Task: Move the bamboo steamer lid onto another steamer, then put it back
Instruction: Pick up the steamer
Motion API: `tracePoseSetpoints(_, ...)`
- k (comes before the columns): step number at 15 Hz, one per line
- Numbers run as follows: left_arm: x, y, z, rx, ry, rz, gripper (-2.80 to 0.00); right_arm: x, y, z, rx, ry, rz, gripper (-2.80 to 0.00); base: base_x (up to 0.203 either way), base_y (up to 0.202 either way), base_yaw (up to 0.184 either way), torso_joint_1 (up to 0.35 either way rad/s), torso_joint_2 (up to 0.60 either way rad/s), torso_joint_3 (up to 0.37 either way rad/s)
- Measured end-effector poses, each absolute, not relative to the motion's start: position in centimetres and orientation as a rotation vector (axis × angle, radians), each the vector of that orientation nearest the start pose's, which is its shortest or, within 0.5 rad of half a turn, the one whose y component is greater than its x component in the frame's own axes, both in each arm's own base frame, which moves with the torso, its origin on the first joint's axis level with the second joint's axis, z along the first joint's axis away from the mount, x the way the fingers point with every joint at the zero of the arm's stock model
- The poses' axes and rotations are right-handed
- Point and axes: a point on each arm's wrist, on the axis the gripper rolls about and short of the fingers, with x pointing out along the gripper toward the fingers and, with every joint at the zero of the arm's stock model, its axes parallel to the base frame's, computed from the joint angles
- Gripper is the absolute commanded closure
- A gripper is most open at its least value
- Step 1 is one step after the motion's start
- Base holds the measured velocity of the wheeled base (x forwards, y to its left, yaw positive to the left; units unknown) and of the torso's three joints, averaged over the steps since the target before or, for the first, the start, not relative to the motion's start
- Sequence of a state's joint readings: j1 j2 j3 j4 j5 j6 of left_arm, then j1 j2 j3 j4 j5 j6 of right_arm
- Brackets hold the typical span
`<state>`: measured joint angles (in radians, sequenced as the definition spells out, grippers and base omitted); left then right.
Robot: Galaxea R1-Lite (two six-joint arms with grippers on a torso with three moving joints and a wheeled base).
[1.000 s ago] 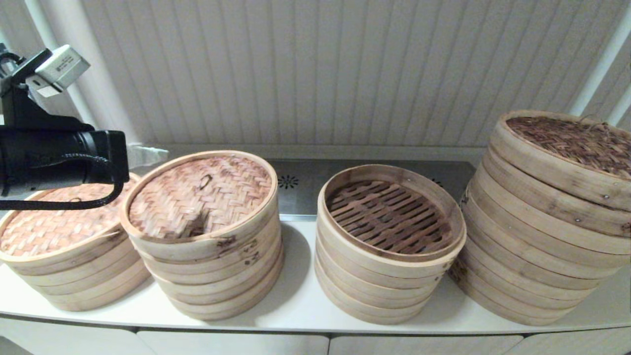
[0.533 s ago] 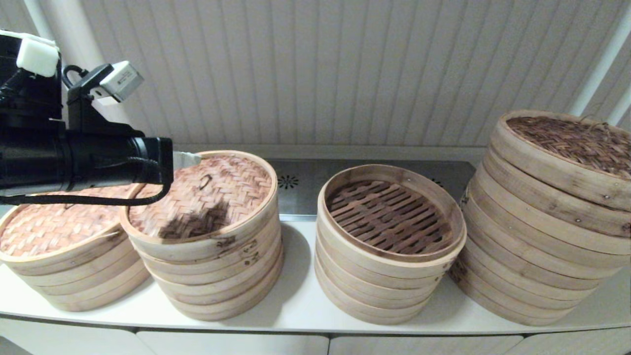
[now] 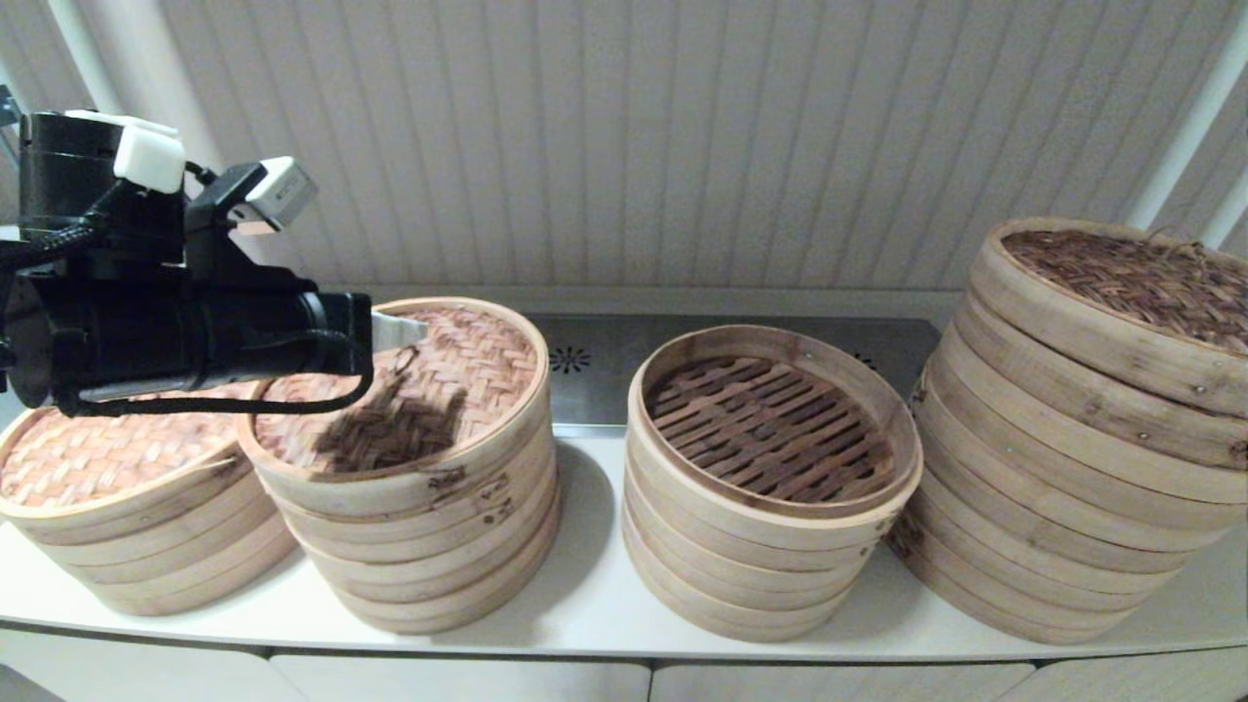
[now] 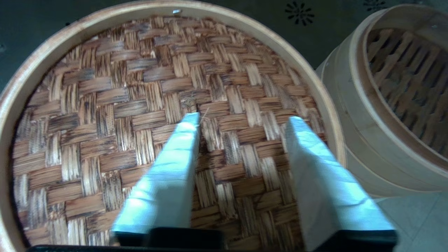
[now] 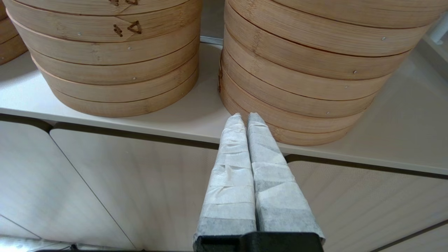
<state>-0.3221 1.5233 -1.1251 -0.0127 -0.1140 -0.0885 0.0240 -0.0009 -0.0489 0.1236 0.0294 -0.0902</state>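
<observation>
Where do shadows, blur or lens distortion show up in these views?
Head view: the left gripper casts a dark shadow on the woven lid; the wall boards fan outward, a wide-lens effect. Left wrist view: the fingers are soft and bright. Right wrist view: the right gripper looks crisp, evenly lit.

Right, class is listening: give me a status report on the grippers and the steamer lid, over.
Left gripper open over woven lid, near its loop. Right gripper shut, parked at counter's front edge. Open steamer beside it, nothing between.
</observation>
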Motion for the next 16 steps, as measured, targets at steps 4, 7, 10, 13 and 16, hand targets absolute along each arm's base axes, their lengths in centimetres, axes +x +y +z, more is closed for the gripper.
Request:
tracePoseSetpoints(4,26.7,-9.2,24.8,-0.041,0.439,-0.407,-2.8,-2.7,0.0,7.6,-0.089,0.072,0.057,0.0,0.0,0.0,0.0,0.0,0.0,0.0)
tracePoseSetpoints(7,27.5,-9.3,24.2,-0.035,0.414,-0.368,-2.8,-2.7,0.0,7.6,-0.087,0.072,0.057,0.0,0.0,0.0,0.0,0.0,0.0,0.0)
tracePoseSetpoints(10,27.7,-9.4,23.7,-0.029,0.42,-0.361,-2.8,-2.7,0.0,7.6,-0.089,0.072,0.058,0.0,0.0,0.0,0.0,0.0,0.0,0.0)
tracePoseSetpoints(13,27.7,-9.3,23.2,-0.024,0.429,-0.347,-2.8,-2.7,0.0,7.6,-0.087,0.072,0.058,0.0,0.0,0.0,0.0,0.0,0.0,0.0)
tracePoseSetpoints(16,27.9,-9.3,23.0,-0.023,0.433,-0.34,0.0,-2.7,0.0,7.6,-0.086,0.072,0.058,0.0,0.0,0.0,0.0,0.0,0.0,0.0)
